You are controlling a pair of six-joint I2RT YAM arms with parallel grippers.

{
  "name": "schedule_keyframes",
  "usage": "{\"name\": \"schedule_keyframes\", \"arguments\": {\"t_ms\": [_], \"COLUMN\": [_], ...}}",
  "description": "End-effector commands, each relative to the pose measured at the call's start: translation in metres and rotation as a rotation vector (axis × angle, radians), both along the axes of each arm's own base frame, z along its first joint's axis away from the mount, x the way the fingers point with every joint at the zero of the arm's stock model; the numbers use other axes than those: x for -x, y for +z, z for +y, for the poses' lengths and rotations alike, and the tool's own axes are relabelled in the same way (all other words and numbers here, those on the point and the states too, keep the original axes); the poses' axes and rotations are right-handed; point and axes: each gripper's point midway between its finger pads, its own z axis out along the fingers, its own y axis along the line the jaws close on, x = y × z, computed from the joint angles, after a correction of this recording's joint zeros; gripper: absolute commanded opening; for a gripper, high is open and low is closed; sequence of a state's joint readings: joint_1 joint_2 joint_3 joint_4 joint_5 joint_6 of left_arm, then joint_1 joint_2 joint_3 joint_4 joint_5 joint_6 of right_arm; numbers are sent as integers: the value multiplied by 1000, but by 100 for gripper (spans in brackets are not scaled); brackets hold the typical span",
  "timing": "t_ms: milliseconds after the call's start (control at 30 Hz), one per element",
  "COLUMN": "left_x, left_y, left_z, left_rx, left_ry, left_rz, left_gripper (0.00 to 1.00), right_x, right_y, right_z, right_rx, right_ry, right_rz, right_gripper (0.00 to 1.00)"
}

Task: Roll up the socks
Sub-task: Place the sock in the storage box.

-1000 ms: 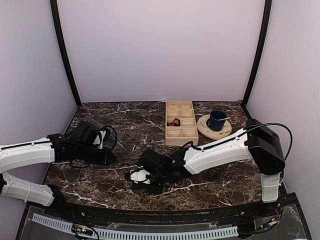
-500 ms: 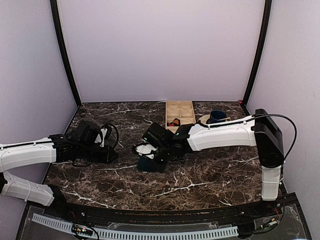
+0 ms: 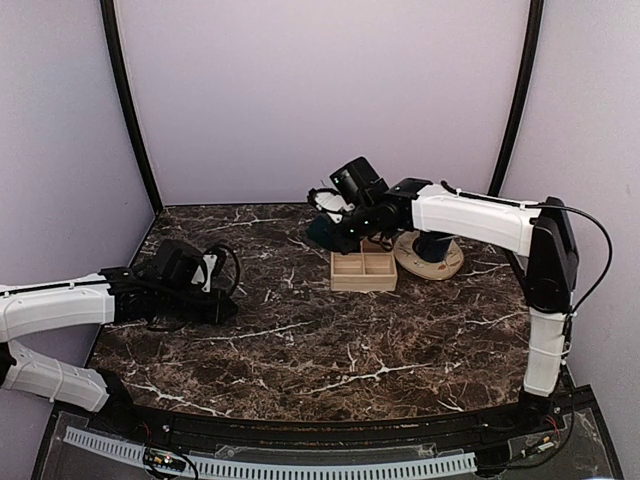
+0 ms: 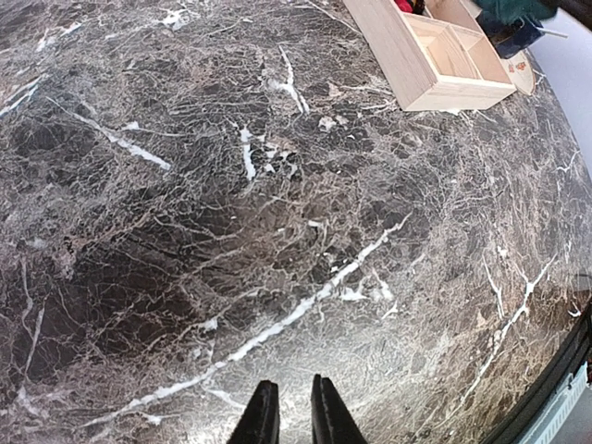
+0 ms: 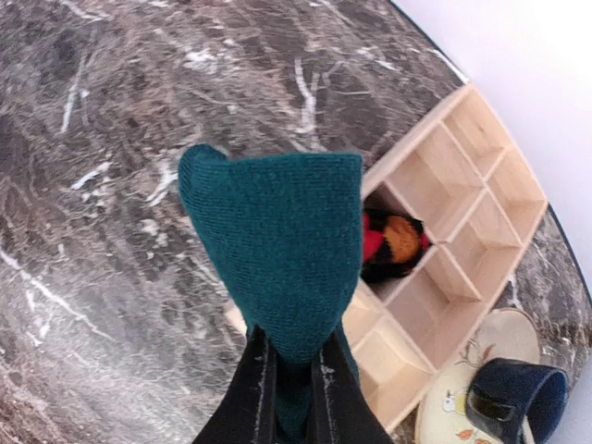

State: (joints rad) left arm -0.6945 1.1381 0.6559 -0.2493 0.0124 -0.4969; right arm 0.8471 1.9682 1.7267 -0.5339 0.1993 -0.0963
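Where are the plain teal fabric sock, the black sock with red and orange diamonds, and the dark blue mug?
teal sock (image 5: pixel 277 250): right wrist view, mid fabric.
argyle sock (image 5: pixel 402 240): right wrist view, orange patch.
blue mug (image 5: pixel 527 393): right wrist view, side wall.

The left arm (image 3: pixel 60 305) lies low and reaches in from the left edge of the desk (image 3: pixel 400 340). The left end effector (image 4: pixel 293 421) hangs over the desk. Its fingers are almost together, with a thin gap, and hold nothing. The right arm (image 3: pixel 470 215) is lifted high and stretches toward the far edge. The right end effector (image 5: pixel 291 393) pinches the teal sock (image 5: pixel 277 240) tight.
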Motion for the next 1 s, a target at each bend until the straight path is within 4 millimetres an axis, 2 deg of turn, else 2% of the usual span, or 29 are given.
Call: {"name": "schedule_keyframes", "arguments": {"t_ms": [0,233,433,700,967], "left_x": [-10,-10,-11,-15,-16], "left_y": [15,16,17,17,14], "left_z": [-6,-8,-10,-13,-16], "left_rx": [17,30,41,40,42], "left_ry": [-10,-15,-20,-20,-29], "left_rz": [-52,-50,-60,-67,-60], "left_gripper": [16,15,15,13,11], "right_x": [-47,-98,-126,-134,-124], "right_y": [39,28,15,-27,-75], "right_z": [-31,-74,-102,-114,-123], "right_rx": [-16,92,139,236,315], "right_ry": [-105,-218,-279,-272,-259], "right_rz": [-110,-181,-210,-162,-98], "right_gripper": [0,0,0,0,0]}}
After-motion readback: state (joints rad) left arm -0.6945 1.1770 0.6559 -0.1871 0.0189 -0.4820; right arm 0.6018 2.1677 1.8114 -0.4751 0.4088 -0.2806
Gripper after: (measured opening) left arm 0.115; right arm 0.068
